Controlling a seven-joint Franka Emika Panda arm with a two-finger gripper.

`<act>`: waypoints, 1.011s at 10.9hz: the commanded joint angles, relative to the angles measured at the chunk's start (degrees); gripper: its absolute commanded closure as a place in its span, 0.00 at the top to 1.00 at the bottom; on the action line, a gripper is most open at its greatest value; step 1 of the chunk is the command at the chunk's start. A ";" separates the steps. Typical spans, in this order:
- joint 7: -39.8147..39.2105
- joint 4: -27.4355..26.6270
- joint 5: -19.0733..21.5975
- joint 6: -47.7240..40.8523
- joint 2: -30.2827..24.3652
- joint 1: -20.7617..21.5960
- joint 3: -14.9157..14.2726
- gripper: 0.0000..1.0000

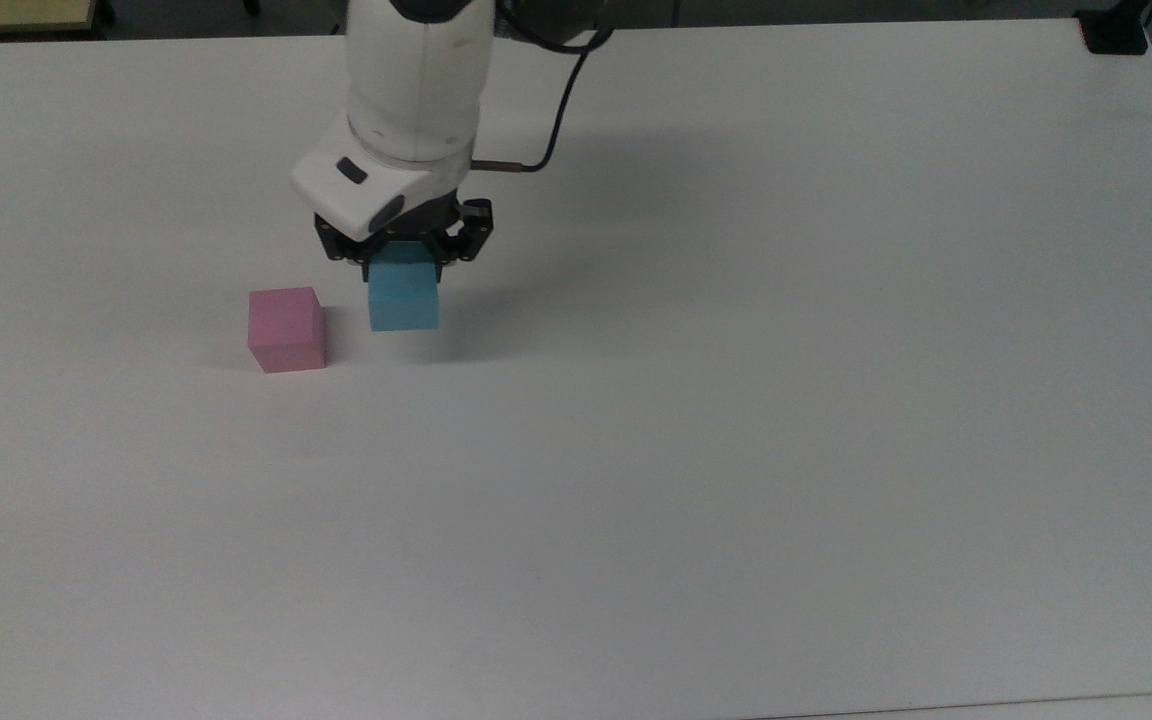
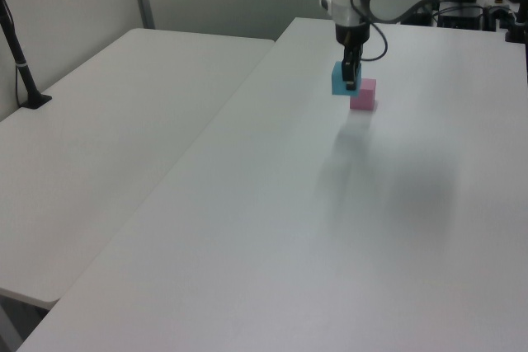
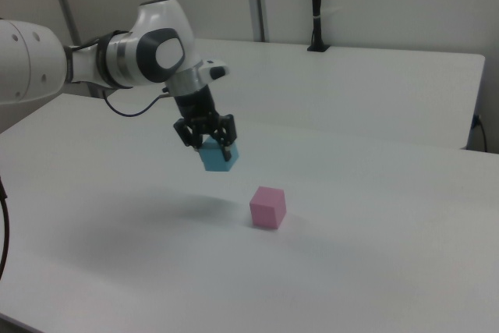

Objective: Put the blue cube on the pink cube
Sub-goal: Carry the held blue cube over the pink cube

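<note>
The blue cube [image 1: 403, 297] hangs in the air above the white table [image 1: 736, 450], held by my gripper [image 1: 402, 262], which is shut on its upper part. The right view shows the blue cube [image 3: 217, 157] clearly off the surface, with its shadow on the table below and my gripper [image 3: 209, 144] clamped on it. The pink cube [image 1: 285, 329] rests on the table a little to the top view's left of the blue cube. In the left view the blue cube [image 2: 341, 80] overlaps the pink cube [image 2: 363, 96], and my gripper [image 2: 350, 80] is on it.
A dark cable [image 1: 556, 110] loops from the arm's wrist. A second white table [image 2: 107, 138] adjoins on the left view's left, with a black post [image 2: 18, 55] on it. A black clamp [image 1: 1114, 30] sits at the table's far corner.
</note>
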 commanded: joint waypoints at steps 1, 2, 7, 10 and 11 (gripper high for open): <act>-5.86 -1.85 0.32 -0.78 -2.40 -4.97 -0.01 0.53; -5.78 -1.85 0.49 -0.78 -2.31 -6.55 -0.09 0.54; -5.70 -3.79 2.43 0.27 -1.53 -9.73 -0.62 0.54; -4.12 -3.96 2.43 4.57 0.75 -10.43 -0.62 0.54; -3.68 -3.88 2.51 6.58 1.55 -10.87 -0.62 0.54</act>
